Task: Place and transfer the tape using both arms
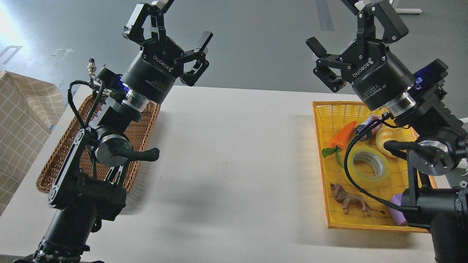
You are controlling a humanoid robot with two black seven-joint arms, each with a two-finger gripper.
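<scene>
The tape (368, 166), a translucent yellow roll with a pale core, lies flat in the yellow basket (326, 153) at the right. My right gripper (334, 23) is open and empty, raised high above the basket's far end, well clear of the tape. My left gripper (184, 20) is open and empty, raised above the far end of the brown wicker basket (69, 142) at the left. A black cable of the right arm crosses in front of the tape's left side.
The yellow basket also holds a toy carrot (342, 136), a croissant toy (385, 140), a small can (366, 125), a toy lion (349, 201) and a purple item (396, 213). The white table (234, 164) lies between the baskets. A checked cloth (22, 124) is at the far left.
</scene>
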